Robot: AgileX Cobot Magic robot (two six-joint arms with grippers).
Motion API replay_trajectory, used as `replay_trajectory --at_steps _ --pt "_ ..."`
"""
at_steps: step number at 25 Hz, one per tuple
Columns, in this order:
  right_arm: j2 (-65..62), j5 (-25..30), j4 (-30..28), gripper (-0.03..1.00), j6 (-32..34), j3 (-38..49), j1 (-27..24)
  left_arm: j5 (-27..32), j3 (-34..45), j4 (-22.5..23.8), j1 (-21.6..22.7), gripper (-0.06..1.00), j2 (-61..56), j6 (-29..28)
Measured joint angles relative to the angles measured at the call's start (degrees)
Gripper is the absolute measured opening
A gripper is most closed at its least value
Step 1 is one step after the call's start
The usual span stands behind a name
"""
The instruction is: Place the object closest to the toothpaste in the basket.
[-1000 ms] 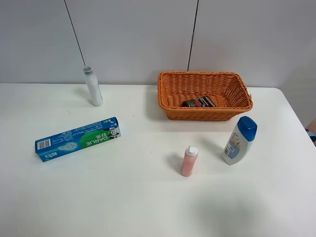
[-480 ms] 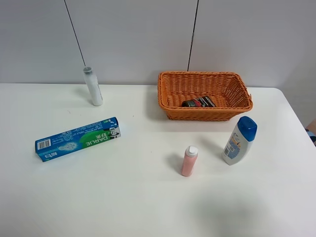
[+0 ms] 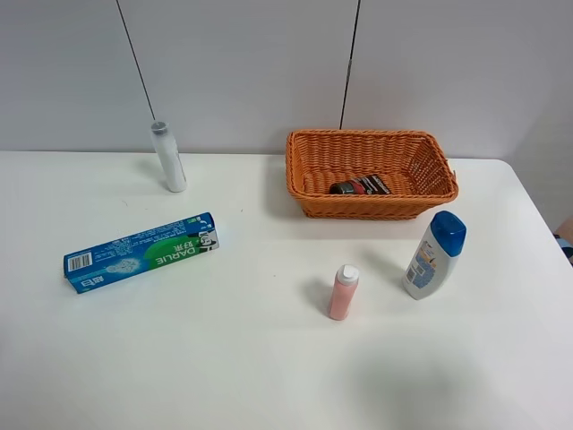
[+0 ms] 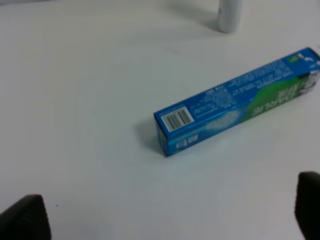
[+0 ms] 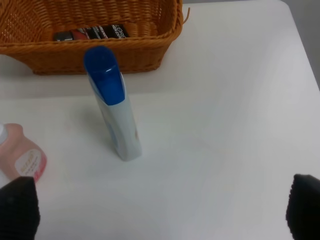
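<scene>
The blue and green toothpaste box (image 3: 141, 252) lies flat on the left of the white table; it also shows in the left wrist view (image 4: 235, 100). A slim white bottle (image 3: 169, 158) with a grey cap stands behind it and is the thing nearest to it; its base shows in the left wrist view (image 4: 230, 12). The orange wicker basket (image 3: 367, 207) stands at the back right, also in the right wrist view (image 5: 75, 57). My left gripper (image 4: 167, 215) is open above the table in front of the toothpaste. My right gripper (image 5: 161, 207) is open and empty. Neither arm shows in the exterior view.
A dark flat packet (image 3: 359, 186) lies in the basket. A small pink bottle (image 3: 343, 293) stands at the table's middle right. A white bottle with a blue cap (image 3: 435, 255) stands in front of the basket, also in the right wrist view (image 5: 115, 105).
</scene>
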Motion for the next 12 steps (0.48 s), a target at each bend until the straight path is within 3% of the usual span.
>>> replay_trajectory --at_steps 5,12 --pt "0.00 0.00 0.00 0.99 0.00 0.00 0.00 5.30 0.35 0.22 -4.08 0.99 -4.61 0.23" --pt "0.00 0.00 0.00 0.99 0.00 0.00 0.00 5.89 0.35 0.43 -7.41 0.99 -5.82 0.29"
